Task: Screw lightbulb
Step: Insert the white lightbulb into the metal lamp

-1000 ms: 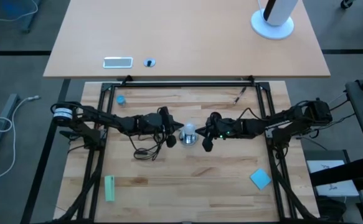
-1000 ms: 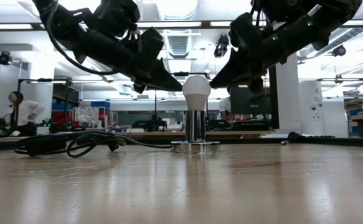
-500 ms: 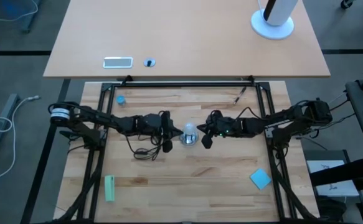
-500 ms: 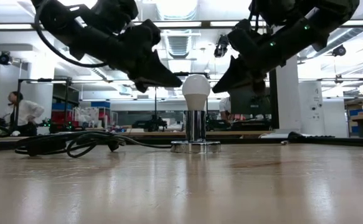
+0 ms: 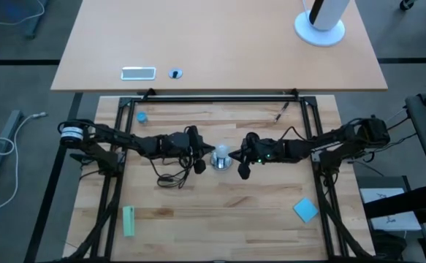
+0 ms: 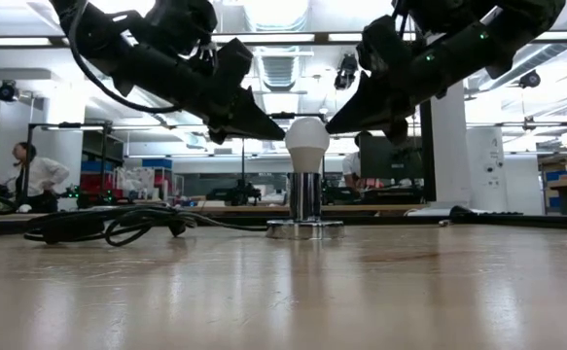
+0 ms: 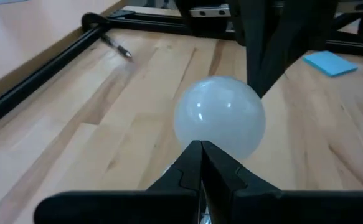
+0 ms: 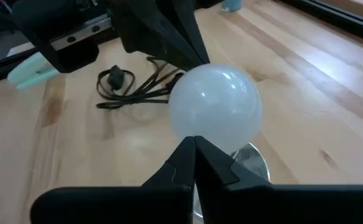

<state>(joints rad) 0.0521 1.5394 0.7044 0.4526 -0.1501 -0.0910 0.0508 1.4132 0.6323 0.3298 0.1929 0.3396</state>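
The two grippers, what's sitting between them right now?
The lightbulb, upright in its silver socket, sits between the left gripper and right gripper, clearest in the low view.

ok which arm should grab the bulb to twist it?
Near toss-up, slightly right: both grippers, left and right, sit shut, flanking the lightbulb upright in its socket; right's tip looks closer.

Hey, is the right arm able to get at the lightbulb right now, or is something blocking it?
Probably yes. The right gripper, fingers shut, has its tip right beside the lightbulb, nothing between. The left gripper crowds only the opposite side.
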